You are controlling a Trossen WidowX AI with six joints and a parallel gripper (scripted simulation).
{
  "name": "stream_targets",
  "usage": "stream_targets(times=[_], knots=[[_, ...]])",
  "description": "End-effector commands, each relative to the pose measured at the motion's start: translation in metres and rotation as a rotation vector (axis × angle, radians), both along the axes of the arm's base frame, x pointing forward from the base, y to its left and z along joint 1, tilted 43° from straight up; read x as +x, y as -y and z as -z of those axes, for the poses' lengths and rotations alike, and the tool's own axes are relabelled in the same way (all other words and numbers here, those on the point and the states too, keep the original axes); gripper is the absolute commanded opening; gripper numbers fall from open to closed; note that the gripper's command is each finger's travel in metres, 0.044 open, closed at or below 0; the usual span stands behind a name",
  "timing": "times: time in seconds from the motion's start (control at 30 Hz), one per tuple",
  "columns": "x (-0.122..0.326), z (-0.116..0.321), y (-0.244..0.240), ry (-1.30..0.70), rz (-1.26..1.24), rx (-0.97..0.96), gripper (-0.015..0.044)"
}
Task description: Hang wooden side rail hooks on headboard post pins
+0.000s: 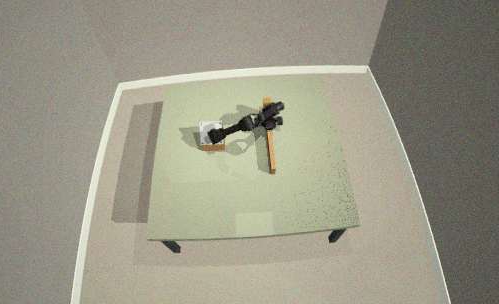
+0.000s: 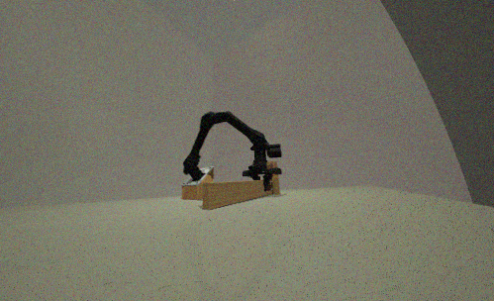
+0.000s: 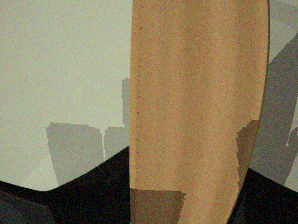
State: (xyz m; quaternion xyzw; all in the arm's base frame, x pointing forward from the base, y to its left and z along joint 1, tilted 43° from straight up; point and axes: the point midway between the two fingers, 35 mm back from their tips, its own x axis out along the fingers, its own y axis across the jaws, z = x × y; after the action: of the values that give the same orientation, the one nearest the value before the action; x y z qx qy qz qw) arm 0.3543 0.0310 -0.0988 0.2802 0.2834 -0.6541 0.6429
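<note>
The wooden side rail (image 1: 271,152) (image 2: 232,193) (image 3: 195,90) stands on edge as a long narrow board. Its far end rests on the table, towards the front in the top view. The upright headboard post (image 1: 267,101) (image 2: 276,184) stands at the rail's other end, partly behind the arm. My gripper (image 1: 269,127) (image 2: 267,184) (image 3: 172,151) points down and is shut on the rail near its post end, with a dark finger on each side of the board in the wrist view. The hooks, pins and slot are hidden or too small to make out, so I cannot tell whether the hooks sit on the pins.
The arm's base stands on a wooden block with a white plate (image 1: 204,126) (image 2: 207,171), left of the rail. The arm arches from there over to the rail. The table (image 1: 204,210) has its front edge well in front of the rail.
</note>
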Motion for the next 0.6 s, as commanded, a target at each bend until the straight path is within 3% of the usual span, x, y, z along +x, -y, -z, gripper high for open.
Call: stream_targets(times=[0.0,0.57], knots=[[0.0037,-0.0053,-0.0074,0.022,-0.006,0.007,0.0000],[0.0037,-0.0074,-0.0093,0.022,-0.006,0.007,0.0000]])
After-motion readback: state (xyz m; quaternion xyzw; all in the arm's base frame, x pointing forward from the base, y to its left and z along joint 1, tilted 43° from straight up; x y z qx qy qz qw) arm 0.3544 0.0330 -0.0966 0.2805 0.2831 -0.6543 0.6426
